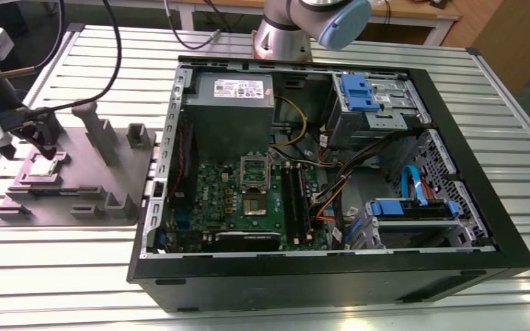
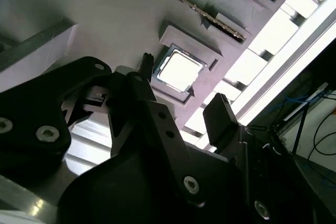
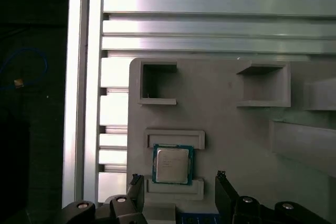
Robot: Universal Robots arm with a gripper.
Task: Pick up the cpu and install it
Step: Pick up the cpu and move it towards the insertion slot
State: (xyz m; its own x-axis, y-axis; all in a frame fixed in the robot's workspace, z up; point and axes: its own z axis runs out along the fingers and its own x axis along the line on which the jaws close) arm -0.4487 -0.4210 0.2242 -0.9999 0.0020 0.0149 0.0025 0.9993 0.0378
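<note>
Your claw [image 3: 177,181] hangs with fingers spread, one on each side of the cpu [image 3: 172,164]. On the exterior view's right you see the open computer case [image 1: 486,172], and on its left the grey holder tray [image 1: 90,176]. Both wrist views show you the chip flat in its tray pocket, ungripped.
</note>
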